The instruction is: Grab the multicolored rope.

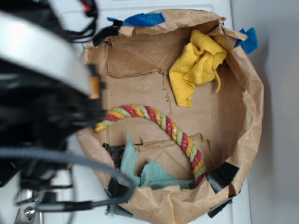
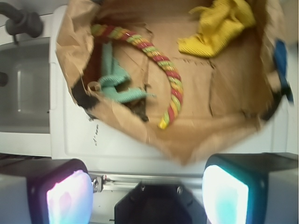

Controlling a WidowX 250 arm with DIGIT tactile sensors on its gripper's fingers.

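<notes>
Multicolored rope (image 1: pixel 174 132) is seen lying in an arc on the floor of the brown paper bin (image 1: pixel 250 116), red/yellow/green strands, one end near the left wall, other end down by the lower-right wall. In wrist view the rope (image 2: pixel 163 65) is laid curved w/ its yellow tip pointing toward the bin's near rim. Teal cloth (image 1: pixel 147 170) is found just beside the rope, inside its curve, near the bin's lower edge. Yellow cloth (image 1: pixel 196 63) is bunched at the upper right, well apart from the rope. Gripper (image 2: pixel 147 191) is held outside the bin, jaws spread wide, nothing between the pads (image 2: pixel 70 196). No contact w/ rope.
</notes>
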